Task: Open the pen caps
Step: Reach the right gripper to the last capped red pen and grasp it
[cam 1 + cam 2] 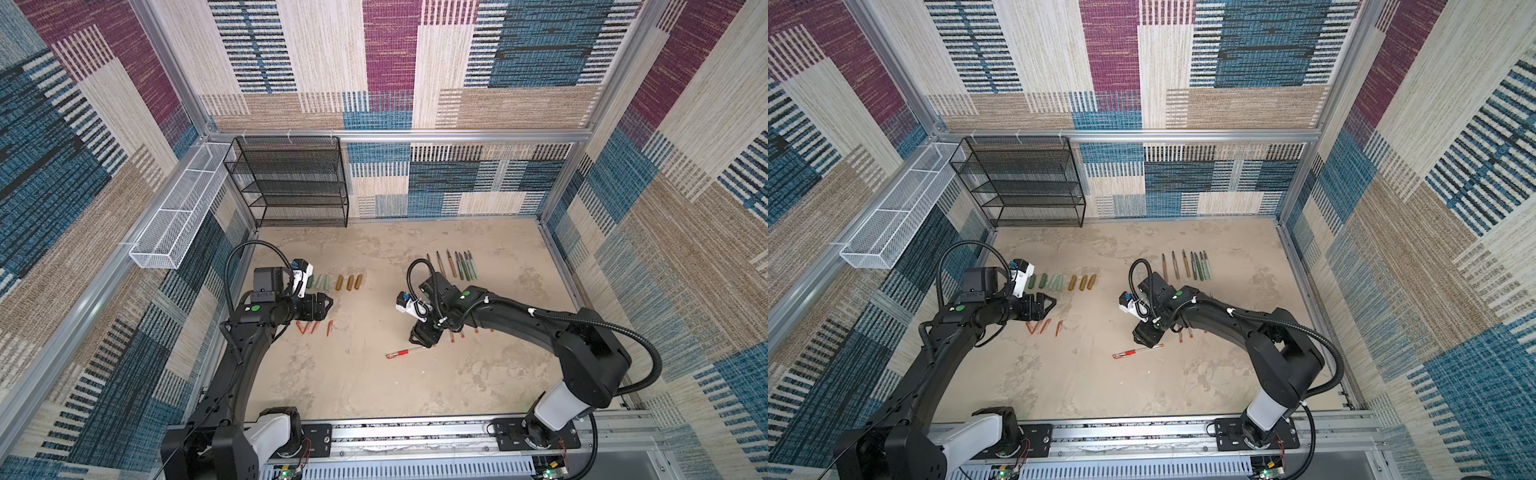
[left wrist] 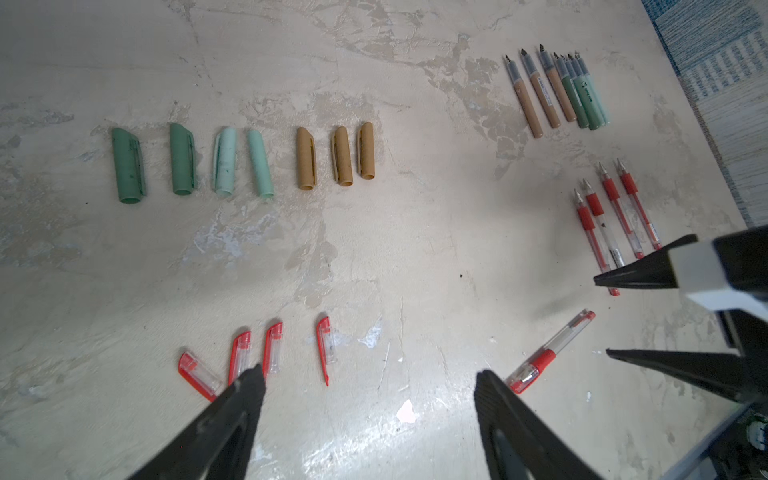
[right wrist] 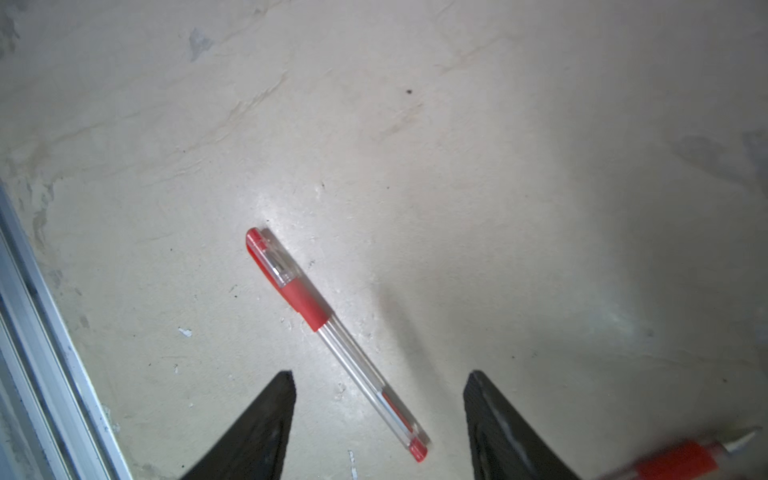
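Note:
A capped red pen point(image 1: 405, 353) point(image 3: 332, 332) lies flat on the table, its cap point(image 3: 270, 259) on the end away from my right gripper. My right gripper point(image 3: 380, 376) point(image 1: 422, 343) is open over the pen's rear end, and neither finger touches it. My left gripper point(image 2: 370, 372) point(image 1: 326, 301) is open and empty above the loose pen caps. These caps lie in a row of green ones point(image 2: 183, 160), three gold ones point(image 2: 343, 156) and several red ones point(image 2: 272, 347).
Uncapped gold and green pen bodies point(image 2: 557, 89) point(image 1: 457, 266) lie in a row at the back right. Several uncapped red pens point(image 2: 615, 216) lie under my right arm. A black mesh shelf point(image 1: 291, 183) and a white wire basket point(image 1: 178, 216) stand at the back left.

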